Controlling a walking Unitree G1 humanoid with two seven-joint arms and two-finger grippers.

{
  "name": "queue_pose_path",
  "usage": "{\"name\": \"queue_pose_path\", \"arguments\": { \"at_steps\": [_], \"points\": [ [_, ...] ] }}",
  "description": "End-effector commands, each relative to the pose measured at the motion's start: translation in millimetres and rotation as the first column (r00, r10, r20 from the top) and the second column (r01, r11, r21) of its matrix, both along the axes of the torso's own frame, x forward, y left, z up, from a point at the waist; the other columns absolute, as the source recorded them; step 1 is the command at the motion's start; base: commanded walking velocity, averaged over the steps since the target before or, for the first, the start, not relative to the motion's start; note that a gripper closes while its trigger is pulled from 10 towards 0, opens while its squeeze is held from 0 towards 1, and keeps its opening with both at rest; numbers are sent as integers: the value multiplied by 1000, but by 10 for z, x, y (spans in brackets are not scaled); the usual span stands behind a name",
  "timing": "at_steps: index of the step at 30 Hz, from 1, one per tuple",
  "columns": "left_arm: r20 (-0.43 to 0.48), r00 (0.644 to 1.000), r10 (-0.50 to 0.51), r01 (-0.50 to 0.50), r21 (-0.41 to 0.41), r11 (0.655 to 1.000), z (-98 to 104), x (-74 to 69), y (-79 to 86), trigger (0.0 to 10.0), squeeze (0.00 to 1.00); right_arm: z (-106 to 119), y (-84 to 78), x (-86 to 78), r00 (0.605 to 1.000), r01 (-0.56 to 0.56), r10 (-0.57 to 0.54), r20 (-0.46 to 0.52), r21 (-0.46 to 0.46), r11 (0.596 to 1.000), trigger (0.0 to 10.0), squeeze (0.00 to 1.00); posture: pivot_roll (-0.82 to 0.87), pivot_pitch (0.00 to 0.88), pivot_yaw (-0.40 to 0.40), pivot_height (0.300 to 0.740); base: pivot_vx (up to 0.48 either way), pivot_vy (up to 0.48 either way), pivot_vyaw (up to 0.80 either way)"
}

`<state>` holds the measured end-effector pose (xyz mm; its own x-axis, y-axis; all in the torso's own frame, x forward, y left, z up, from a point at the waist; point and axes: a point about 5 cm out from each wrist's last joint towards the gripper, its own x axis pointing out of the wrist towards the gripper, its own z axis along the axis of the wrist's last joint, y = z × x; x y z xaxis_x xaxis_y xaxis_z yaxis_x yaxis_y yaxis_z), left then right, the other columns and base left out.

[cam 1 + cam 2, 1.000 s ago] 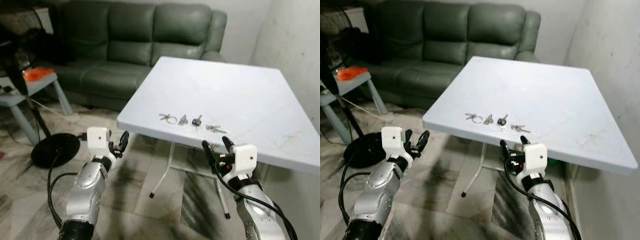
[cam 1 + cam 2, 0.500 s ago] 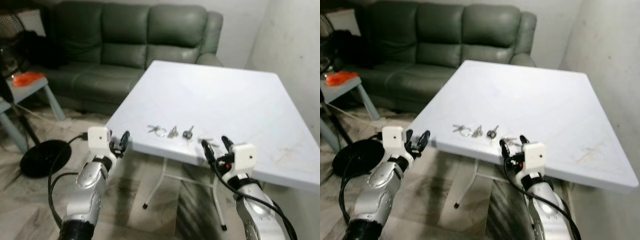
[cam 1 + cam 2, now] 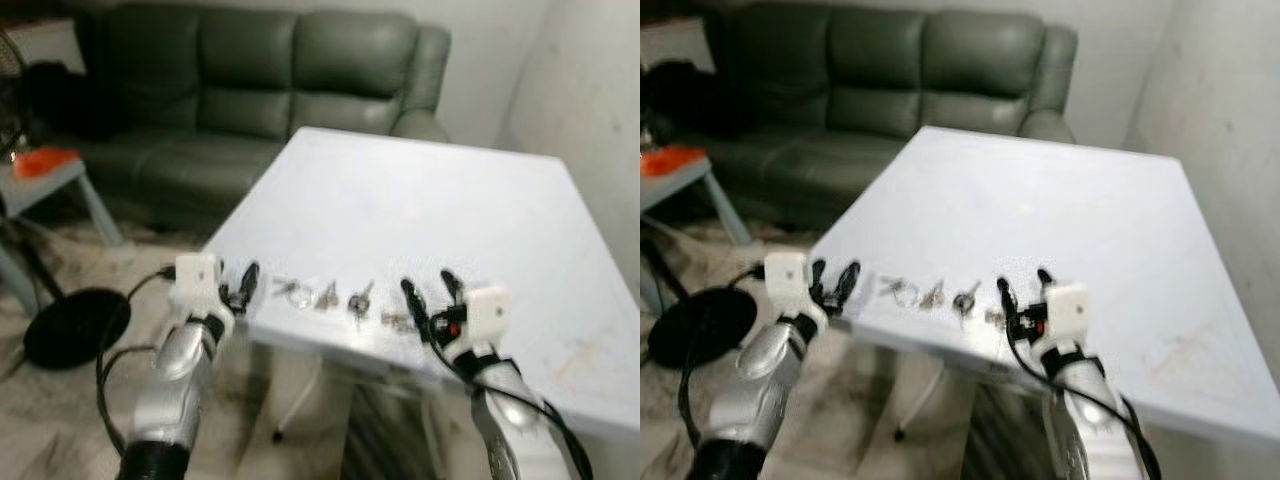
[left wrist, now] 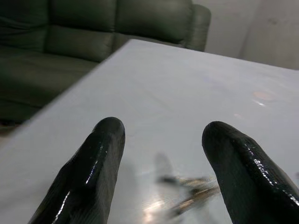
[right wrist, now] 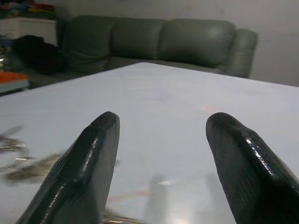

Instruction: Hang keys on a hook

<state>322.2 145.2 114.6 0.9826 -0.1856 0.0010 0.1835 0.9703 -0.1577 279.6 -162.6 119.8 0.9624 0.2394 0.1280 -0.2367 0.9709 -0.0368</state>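
Since a second earlier the whole scene had slid down and grown in the head views, so the camera had closed on the white folding table [image 3: 430,200] while the keys themselves lay where they were on it. Both arms had come forward with the body and now reached the table's near edge.

Four small sets of keys [image 3: 345,298] lay in a loose row along that near edge, the row running crosswise to the robot; motion blur hid their details. No hook could be made out anywhere.

At the table's near left corner the left gripper [image 3: 243,282] was held with its fingers spread wide and empty, and its wrist view looked straight over the tabletop at a blurred key set [image 4: 189,193] lying between and just beyond the fingertips. The right gripper [image 3: 428,292] hung near the rightmost set in the row, likewise wide open and holding nothing, with more keys [image 5: 28,170] off to its inner side.

Judged from this, the left gripper was the better placed for a key set, which lay below and just beyond its fingertips, so a short move forward and down would serve; the thin flat metal looked awkward to pinch off a smooth top
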Motion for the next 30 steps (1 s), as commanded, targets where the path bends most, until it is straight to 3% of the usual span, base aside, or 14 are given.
{"name": "queue_pose_path", "arguments": {
  "at_steps": [1, 3, 17, 30],
  "points": [
    [22, 1000, -17, 17, -13, 1000, 30, -5, -83, 10000, 0, 8, -68, -2, 1000, 17, -17, 1, -5, 1000, 10000, 0, 12, 11, -11, 740, 0, 0, 0],
    [52, 998, -41, 39, 28, 999, 38, -37, -134, 10000, 0, 8, -70, 2, 1000, 15, -15, 0, -12, 1000, 10000, 0, 13, 12, -12, 740, 0, 0, 0],
    [55, 991, -119, 119, 0, 993, -8, -161, -292, 10000, 0, -3, -99, -3, 1000, 1, -2, -13, -46, 999, 10000, 0, 15, 21, -17, 740, 0, 0, 0],
    [25, 992, -123, 124, -47, 991, -40, -172, -282, 10000, 0, -20, -74, -25, 1000, -8, 7, -17, -51, 999, 10000, 0, 14, 19, -21, 740, 0, 0, 0]
  ]
}}
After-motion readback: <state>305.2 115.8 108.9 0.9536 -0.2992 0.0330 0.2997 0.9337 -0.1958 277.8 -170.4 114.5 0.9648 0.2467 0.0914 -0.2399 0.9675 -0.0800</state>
